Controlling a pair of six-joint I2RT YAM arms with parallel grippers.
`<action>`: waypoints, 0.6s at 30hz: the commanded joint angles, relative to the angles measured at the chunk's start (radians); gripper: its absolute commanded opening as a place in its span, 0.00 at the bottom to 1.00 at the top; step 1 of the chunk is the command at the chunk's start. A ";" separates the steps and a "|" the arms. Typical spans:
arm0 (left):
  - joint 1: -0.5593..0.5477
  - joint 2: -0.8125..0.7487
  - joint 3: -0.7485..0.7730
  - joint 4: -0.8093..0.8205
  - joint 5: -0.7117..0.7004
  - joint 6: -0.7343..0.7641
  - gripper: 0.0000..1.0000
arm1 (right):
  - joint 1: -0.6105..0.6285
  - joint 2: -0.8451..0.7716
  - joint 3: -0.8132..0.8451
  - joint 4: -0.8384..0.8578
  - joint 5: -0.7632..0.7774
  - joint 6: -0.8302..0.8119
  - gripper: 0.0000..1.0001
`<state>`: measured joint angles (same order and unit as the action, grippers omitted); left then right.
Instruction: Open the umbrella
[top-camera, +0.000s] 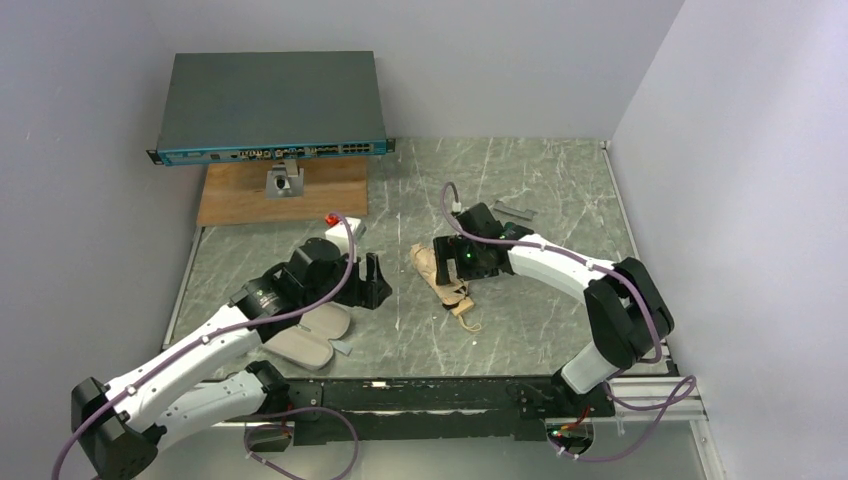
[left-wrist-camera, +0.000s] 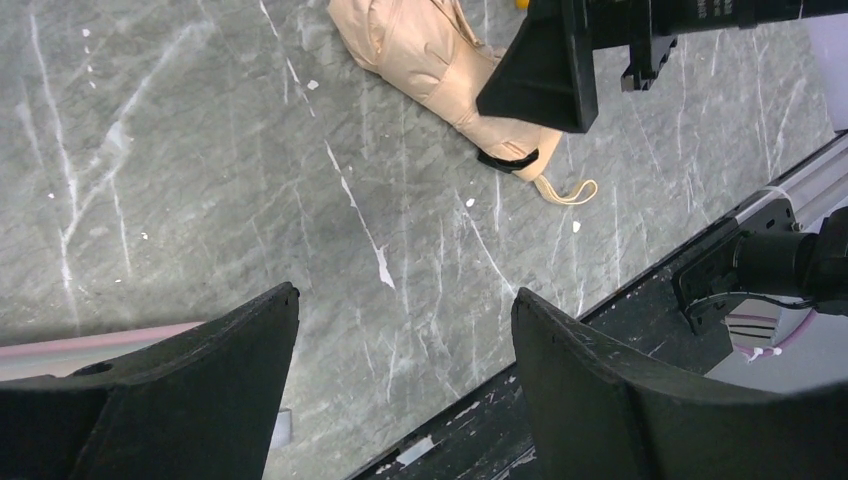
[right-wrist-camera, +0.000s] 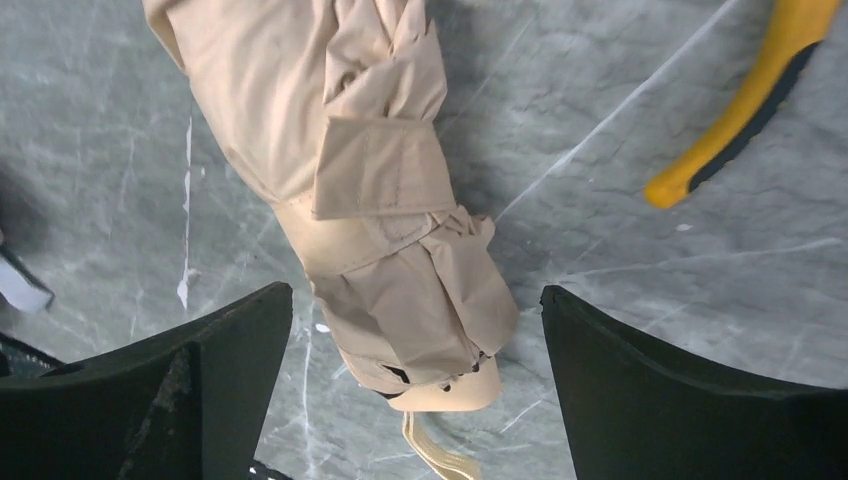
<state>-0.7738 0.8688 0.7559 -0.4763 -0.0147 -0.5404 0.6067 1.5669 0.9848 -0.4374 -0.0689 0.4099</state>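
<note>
The umbrella (right-wrist-camera: 370, 200) lies folded on the marble table, a tan bundle with its strap flap wrapped round it. Its cream handle (right-wrist-camera: 455, 392) and wrist loop point toward the near edge. My right gripper (right-wrist-camera: 415, 300) hangs open over the handle end, a finger on each side and neither touching the fabric. The top view shows the right gripper (top-camera: 455, 262) above the umbrella (top-camera: 437, 275). My left gripper (top-camera: 372, 283) is open to the left of the umbrella with bare table between its fingers (left-wrist-camera: 405, 295). In the left wrist view the umbrella (left-wrist-camera: 430, 60) is at the top.
A pale taupe sleeve (top-camera: 305, 340) lies under my left arm near the front edge. A grey network switch (top-camera: 270, 105) sits on a wooden board (top-camera: 285, 190) at the back left. A yellow-and-black object (right-wrist-camera: 745, 100) lies beyond the umbrella. A small grey piece (top-camera: 515, 211) lies at the back right.
</note>
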 joint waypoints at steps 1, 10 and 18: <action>0.003 0.031 0.031 0.060 0.046 -0.006 0.80 | -0.003 -0.012 -0.046 0.145 -0.128 -0.052 0.95; 0.004 0.014 0.014 0.051 0.038 -0.018 0.80 | -0.003 0.091 -0.061 0.212 -0.217 -0.088 0.68; 0.003 0.028 0.005 0.076 0.018 -0.048 0.81 | -0.002 0.106 -0.064 0.199 -0.300 -0.025 0.37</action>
<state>-0.7734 0.9005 0.7559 -0.4561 0.0128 -0.5488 0.5957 1.6630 0.9264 -0.2523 -0.2867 0.3393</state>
